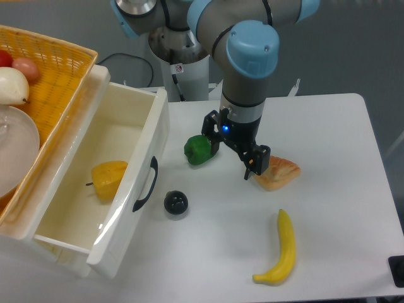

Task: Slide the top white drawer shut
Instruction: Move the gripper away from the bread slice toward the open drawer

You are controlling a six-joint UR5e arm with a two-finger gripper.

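Observation:
The top white drawer [126,218] stands pulled out at the left, its cream-white inside showing, with a curved black handle [146,185] on its front. A yellow pepper [108,178] lies inside it. My gripper [232,158] hangs over the table to the right of the drawer, fingers pointing down and spread apart, with nothing between them. One finger is beside a green pepper [199,149], the other beside a sandwich piece [277,173]. The gripper is well apart from the drawer front.
A yellow wicker basket [53,69] with fruit and a white plate sits on top of the cabinet. A black ball [176,202] lies just in front of the drawer handle. A banana [281,249] lies near the table's front edge.

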